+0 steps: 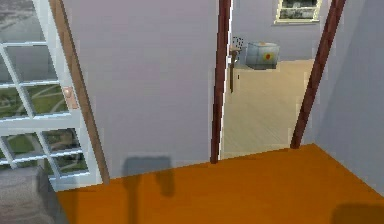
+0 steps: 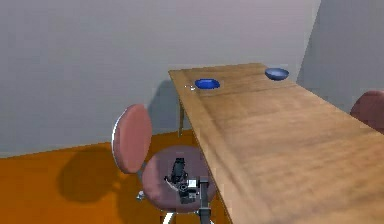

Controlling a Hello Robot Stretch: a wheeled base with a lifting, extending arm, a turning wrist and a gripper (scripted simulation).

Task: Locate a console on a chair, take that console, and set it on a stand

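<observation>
Console cannot be told apart from the dark jaws; the dark shape (image 2: pixel 178 163) in front of the chair (image 2: pixel 152 186) seat by the table (image 2: pixel 270 130) is the gripper, hold untellable. Search step is proceeding; next calls for turning toward the table and chairs.

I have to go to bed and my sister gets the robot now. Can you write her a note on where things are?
Jaws: near my body, in front of the seat of the pink chair, on the arm coming up from the arm side view's bottom edge. I cannot tell whether they hold anything.
Things: the console cannot be told apart from the dark jaws at the seat. The chair stands beside a wooden table bearing two blue bowls.
Done: nothing yet.
Left: find the console on its chair, take it, find a stand, perhaps through the open doorway ahead, and set the console on it.
</observation>
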